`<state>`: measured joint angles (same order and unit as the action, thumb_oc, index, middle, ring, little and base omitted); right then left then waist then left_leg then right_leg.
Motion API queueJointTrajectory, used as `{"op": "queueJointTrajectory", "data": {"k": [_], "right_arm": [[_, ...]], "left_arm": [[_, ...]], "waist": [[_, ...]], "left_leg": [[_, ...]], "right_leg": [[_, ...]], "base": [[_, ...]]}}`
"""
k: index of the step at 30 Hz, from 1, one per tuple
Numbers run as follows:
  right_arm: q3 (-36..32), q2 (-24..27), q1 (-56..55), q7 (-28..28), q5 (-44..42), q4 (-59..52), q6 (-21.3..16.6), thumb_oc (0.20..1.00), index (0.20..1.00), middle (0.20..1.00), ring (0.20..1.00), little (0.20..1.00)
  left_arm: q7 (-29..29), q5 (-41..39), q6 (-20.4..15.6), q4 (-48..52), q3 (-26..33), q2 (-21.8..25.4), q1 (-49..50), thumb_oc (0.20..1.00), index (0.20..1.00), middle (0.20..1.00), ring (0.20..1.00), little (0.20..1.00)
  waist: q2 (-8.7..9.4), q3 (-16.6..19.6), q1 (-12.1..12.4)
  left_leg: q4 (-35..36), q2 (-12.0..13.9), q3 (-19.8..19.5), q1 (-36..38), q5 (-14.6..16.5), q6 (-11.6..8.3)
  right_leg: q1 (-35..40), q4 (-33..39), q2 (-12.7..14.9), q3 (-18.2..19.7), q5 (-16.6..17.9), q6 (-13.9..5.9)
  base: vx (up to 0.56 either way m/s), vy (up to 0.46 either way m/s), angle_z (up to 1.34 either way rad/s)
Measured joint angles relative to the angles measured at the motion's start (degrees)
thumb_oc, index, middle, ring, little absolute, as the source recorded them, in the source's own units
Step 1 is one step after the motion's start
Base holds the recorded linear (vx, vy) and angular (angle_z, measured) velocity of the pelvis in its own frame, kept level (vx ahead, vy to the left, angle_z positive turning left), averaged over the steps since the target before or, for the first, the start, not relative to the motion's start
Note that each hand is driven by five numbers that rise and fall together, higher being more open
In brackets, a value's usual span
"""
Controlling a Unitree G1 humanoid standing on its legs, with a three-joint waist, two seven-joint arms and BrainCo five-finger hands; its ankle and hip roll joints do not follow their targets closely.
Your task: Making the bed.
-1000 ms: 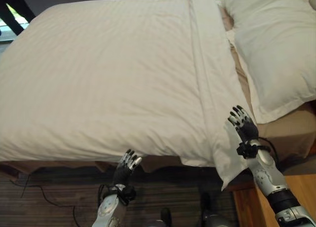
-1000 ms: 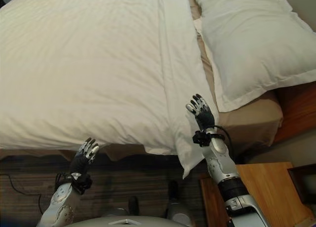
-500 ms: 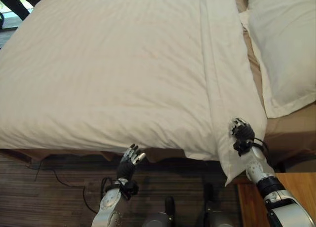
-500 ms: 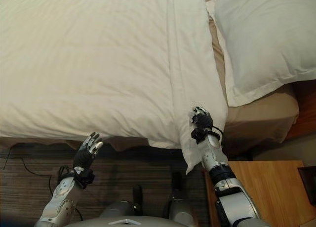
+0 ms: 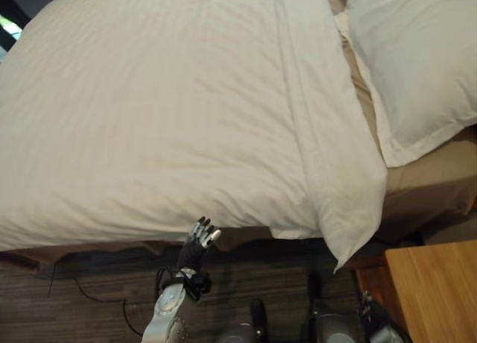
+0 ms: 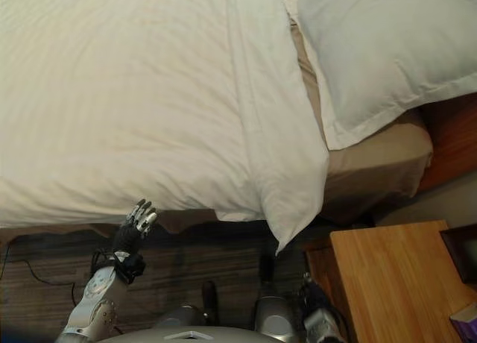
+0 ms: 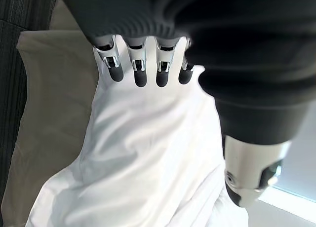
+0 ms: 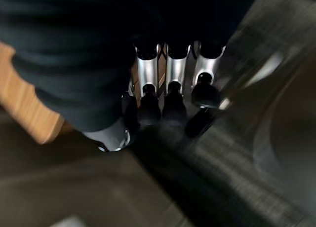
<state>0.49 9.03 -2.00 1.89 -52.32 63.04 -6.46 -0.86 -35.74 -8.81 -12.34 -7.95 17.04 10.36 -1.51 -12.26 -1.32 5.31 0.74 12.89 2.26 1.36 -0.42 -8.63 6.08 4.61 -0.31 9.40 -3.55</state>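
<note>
From where I stand, the white duvet (image 5: 156,112) lies spread flat over most of the bed (image 5: 425,183), with a long folded band running from twelve o'clock down toward five o'clock. Its near corner (image 5: 346,242) hangs over the bed's edge at about five o'clock, pointing down at the dark wooden floor (image 5: 89,283). A white pillow (image 5: 417,56) rests at two o'clock, beside the folded band, on the tan sheet (image 6: 380,156) that shows along the bed's right side.

The left hand (image 5: 199,242) hovers at six o'clock, just below the duvet's near edge, its fingers (image 7: 138,64) straight and spread, holding nothing; the wrist view looks past them onto white cloth. The right hand (image 8: 168,96) is low down by the floor next to the wooden nightstand (image 6: 387,283) at four o'clock, its fingers curled nearly shut and empty, well apart from the bedding.
</note>
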Motion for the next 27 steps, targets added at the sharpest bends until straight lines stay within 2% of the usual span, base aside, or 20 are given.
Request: {"op": "queueJointTrajectory", "data": {"k": [2, 4, 5, 6, 7, 8, 10, 12, 14, 15, 16, 18, 19, 20, 22, 23, 24, 25, 26, 27], "right_arm": [[0.81, 2.28, 0.33, 0.03, 2.98, -4.56, 0.15, 0.2, 0.2, 0.2, 0.2, 0.2], [-6.75, 6.91, 0.79, 0.52, 2.97, -14.08, -0.43, 0.2, 0.2, 0.2, 0.2, 0.2], [-14.75, 10.31, -0.79, 3.59, 5.71, -24.4, -0.66, 0.2, 0.2, 0.2, 0.2, 0.2], [-19.41, 15.43, -2.58, 6.6, 9.09, -33.4, -1.34, 0.555, 0.555, 0.555, 0.555, 0.555], [-23.82, 19.44, -3.79, 10.44, 13.86, -42.64, -4.37, 1.0, 1.0, 1.0, 1.0, 1.0], [-27.21, 22.78, -2.47, 14.17, 18.09, -47.81, -8.43, 1.0, 1.0, 1.0, 1.0, 1.0], [-28.07, 22.13, -1.6, 16.59, 23.48, -55.37, -10.5, 1.0, 1.0, 1.0, 1.0, 1.0], [-22.39, 16.2, 0.03, 16.02, 24.53, -62.63, -11.32, 1.0, 1.0, 1.0, 1.0, 1.0], [-11.04, 10.74, 0.92, 11.59, 21.99, -67.56, -12.36, 1.0, 1.0, 1.0, 1.0, 1.0], [3.2, 9.97, 0.15, 4.65, 18.56, -68.95, -11.91, 1.0, 1.0, 1.0, 1.0, 1.0], [11.46, 10.22, -0.63, -1.15, 18.41, -66.87, -8.75, 1.0, 1.0, 1.0, 1.0, 1.0], [13.38, 7.0, 0.1, -3.36, 15.79, -65.75, -7.78, 1.0, 1.0, 1.0, 1.0, 1.0], [13.84, 4.38, 0.8, -3.71, 15.17, -63.36, -7.8, 1.0, 1.0, 1.0, 1.0, 1.0], [15.76, 4.85, 2.21, -4.2, 15.23, -61.78, -6.98, 1.0, 1.0, 1.0, 1.0, 1.0], [15.5, 6.31, 4.25, -4.63, 15.32, -61.74, -5.65, 1.0, 1.0, 1.0, 1.0, 1.0], [15.56, 6.94, 6.42, -5.22, 15.49, -61.95, -5.62, 1.0, 1.0, 1.0, 1.0, 1.0], [14.91, 8.28, 7.59, -5.78, 15.45, -62.51, -6.35, 1.0, 1.0, 1.0, 1.0, 1.0], [12.53, 9.13, 6.66, -6.0, 15.3, -62.71, -7.45, 1.0, 1.0, 1.0, 1.0, 1.0], [10.99, 9.87, 5.35, -5.82, 15.08, -62.54, -7.73, 1.0, 1.0, 1.0, 1.0, 1.0], [9.64, 10.44, 4.14, -5.55, 14.53, -61.62, -7.55, 1.0, 1.0, 1.0, 1.0, 1.0]], "left_arm": [[0.06, 0.02, 0.0, 0.02, 0.03, 0.09, -0.15, 1.0, 1.0, 1.0, 1.0, 1.0], [-0.02, 0.06, -0.01, 0.2, 1.65, 0.16, -0.14, 1.0, 1.0, 1.0, 1.0, 1.0], [-0.12, 0.36, 0.0, 0.31, 3.05, 0.19, 0.16, 1.0, 1.0, 1.0, 1.0, 1.0], [-0.28, 0.57, -0.05, 0.3, 5.12, 0.03, 1.22, 1.0, 1.0, 1.0, 1.0, 1.0], [-1.0, 0.58, -0.56, 0.28, 8.05, -0.68, 3.04, 1.0, 1.0, 1.0, 1.0, 1.0], [-1.57, 0.61, -0.77, 0.27, 9.86, -0.38, 4.5, 1.0, 1.0, 1.0, 1.0, 1.0], [-2.01, 0.7, -0.94, 0.26, 10.05, 0.34, 5.02, 1.0, 1.0, 1.0, 1.0, 1.0], [-2.63, 0.95, -0.92, 0.29, 8.25, 0.32, 5.08, 1.0, 1.0, 1.0, 1.0, 1.0], [-2.78, 0.99, -0.9, 0.48, 6.08, -0.09, 3.28, 1.0, 1.0, 1.0, 1.0, 1.0], [-2.66, 1.05, -0.89, 0.38, 3.44, -0.61, -0.01, 1.0, 1.0, 1.0, 1.0, 1.0], [-2.1, 1.07, -1.0, 1.07, 1.43, -1.05, -3.51, 1.0, 1.0, 1.0, 1.0, 1.0], [-1.88, 1.04, -1.23, 2.31, 2.45, -1.78, -3.81, 1.0, 1.0, 1.0, 1.0, 1.0], [-1.98, 1.02, -1.37, 2.87, 2.45, -2.62, -5.17, 1.0, 1.0, 1.0, 1.0, 1.0], [-2.17, 1.04, -1.68, 3.07, 2.11, -3.47, -5.76, 1.0, 1.0, 1.0, 1.0, 1.0], [-2.91, 0.99, -3.19, 4.06, 2.41, -4.72, -6.13, 1.0, 1.0, 1.0, 1.0, 1.0], [-3.39, 0.98, -4.0, 5.29, 2.83, -3.46, -3.98, 1.0, 1.0, 1.0, 1.0, 1.0], [-3.37, 0.92, -4.37, 5.06, 3.98, -3.25, -2.09, 1.0, 1.0, 1.0, 1.0, 1.0], [-3.58, 0.71, -4.75, 6.01, 5.25, -4.12, -0.75, 1.0, 1.0, 1.0, 1.0, 1.0], [-3.81, 0.3, -5.3, 7.19, 6.13, -4.51, 0.85, 1.0, 1.0, 1.0, 1.0, 1.0], [-4.05, -0.21, -5.27, 6.68, 6.25, -4.23, 1.54, 1.0, 1.0, 1.0, 1.0, 1.0]], "waist": [[1.11, 0.61, -0.22], [2.29, 1.77, -0.46], [2.73, 2.3, -0.45], [2.73, 2.73, -0.75], [2.8, 3.48, -1.54], [3.8, 5.06, -2.56], [7.25, 7.57, -3.19], [8.3, 8.32, -3.26], [8.57, 8.49, -3.22], [6.23, 7.16, -3.15], [4.31, 5.88, -2.08], [2.29, 4.89, 0.8], [0.9, 4.97, 1.12], [0.59, 4.62, 2.98], [-0.07, 4.12, 6.49], [0.14, 3.75, 7.41], [-1.51, 3.97, 9.4], [-2.49, 4.68, 9.9], [-2.04, 4.41, 9.59], [-0.42, 3.45, 9.77]], "left_leg": [[0.24, 0.02, 0.96, 0.18, 0.15, 0.1], [0.03, -0.36, 1.04, 0.37, 0.18, 0.03], [-0.01, -0.41, 0.8, 0.88, 0.3, -0.09], [0.02, -0.65, 0.51, 1.75, 0.52, 0.08], [0.27, -0.63, 0.58, 2.25, 0.8, 0.23], [0.23, -0.48, 0.79, 2.21, 0.91, 0.23], [-0.02, -0.25, 1.0, 2.39, 0.9, 0.2], [-0.03, -0.46, 2.85, 3.27, 0.92, 0.18], [-0.74, -0.56, 4.32, 2.78, 0.75, 0.67], [-1.39, 0.69, 3.29, 1.73, 0.57, 1.12], [-1.46, 1.0, -0.16, 0.66, -0.38, 1.59], [-4.58, 1.59, -6.69, -3.36, -1.28, 0.89], [-6.62, 2.32, -12.71, -5.45, -1.29, -0.52], [-6.56, 1.83, -16.78, -5.7, -2.69, -1.34], [-6.24, 2.48, -23.21, -6.34, -4.08, -3.25], [-6.19, 3.11, -24.58, -6.79, -3.95, -3.09], [-5.94, 4.79, -24.96, -7.98, -4.51, -3.46], [-6.29, 5.87, -26.51, -9.88, -3.41, -5.34], [-6.81, 6.75, -27.82, -11.77, -2.56, -5.86], [-7.6, 7.04, -26.66, -12.39, -0.04, -5.99]], "right_leg": [[-0.17, 0.02, 0.13, 0.04, -0.2, -0.26], [-0.12, 0.01, 0.32, 0.57, 0.09, -0.6], [0.56, -0.01, 0.16, 0.41, 0.28, -0.83], [1.48, -0.03, 0.22, 0.51, 0.66, -1.26], [1.98, -0.02, 0.27, 0.61, 0.62, -1.3], [1.83, -0.03, 0.19, 0.79, 0.58, -1.33], [1.75, -0.05, -0.52, 0.84, 0.82, -1.01], [1.54, -0.02, -0.72, 2.28, 1.05, -0.74], [1.16, -0.41, 0.2, 2.89, 0.35, -1.22], [-0.81, -5.74, -0.12, 3.02, -0.96, -3.06], [-1.23, -12.28, 0.25, 6.02, -4.53, -3.54], [-0.4, -15.33, 0.34, 8.72, -8.37, -3.91], [3.83, -12.32, 0.57, 6.54, -9.57, -2.97], [8.07, -8.56, 0.41, 5.25, -10.01, -3.53], [10.73, -6.31, -0.77, 3.07, -11.98, -2.61], [10.93, -6.34, -1.63, 1.73, -12.61, -2.07], [10.72, -7.47, -4.25, 0.0, -12.45, -1.73], [10.95, -6.84, -5.75, -1.6, -12.28, 0.1], [10.46, -7.39, -7.58, -1.53, -12.7, 1.86], [9.27, -8.46, -7.11, -2.47, -13.45, 3.01]], "base": [[-0.01, 0.026, -0.22], [0.04, 0.044, -0.01], [0.06, 0.045, 0.1], [0.02, 0.035, 0.08], [0.0, 0.039, -0.04], [-0.01, 0.049, -0.09], [-0.03, 0.044, -0.12], [-0.13, 0.013, -0.4], [-0.18, -0.043, -0.28], [-0.17, -0.217, 0.7], [-0.17, -0.404, 1.1], [-0.13, -0.5, 1.55], [-0.13, -0.425, 2.15], [-0.12, -0.319, 2.28], [-0.19, -0.344, 1.77], [-0.26, -0.478, 1.18], [-0.12, -0.242, 0.98], [-0.17, -0.166, 1.12], [-0.29, -0.134, 1.43], [-0.37, -0.174, 1.17]]}}
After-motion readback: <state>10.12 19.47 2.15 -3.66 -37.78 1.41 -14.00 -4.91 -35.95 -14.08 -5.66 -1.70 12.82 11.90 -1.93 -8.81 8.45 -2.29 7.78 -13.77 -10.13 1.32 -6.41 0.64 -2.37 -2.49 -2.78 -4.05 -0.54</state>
